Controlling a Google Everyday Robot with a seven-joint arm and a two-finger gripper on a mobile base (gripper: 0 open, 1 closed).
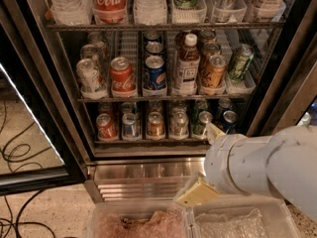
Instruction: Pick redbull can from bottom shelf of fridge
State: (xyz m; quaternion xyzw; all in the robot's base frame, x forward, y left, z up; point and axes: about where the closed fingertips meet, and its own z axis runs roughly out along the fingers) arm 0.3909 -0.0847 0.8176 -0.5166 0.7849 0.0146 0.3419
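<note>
The fridge (pixel 59 108) stands open with its wire shelves of drinks in view. On the bottom shelf (pixel 148 141) a row of small cans stands in lanes. The redbull can (pixel 130 125), slim, blue and silver, is second from the left, between a red can (pixel 106 126) and an orange can (pixel 155 124). My gripper (pixel 198 192) is at the lower right on the thick white arm (pixel 257 165). It sits in front of the ribbed steel base, below and to the right of the redbull can, and touches no can.
The middle shelf holds a Coca-Cola can (pixel 122 76), a Pepsi can (pixel 155 73) and a brown tea bottle (pixel 187 63). The glass door (pixel 29 167) is swung open at left. Cables lie on the floor at left. Clear plastic bins (pixel 193 222) sit at the bottom edge.
</note>
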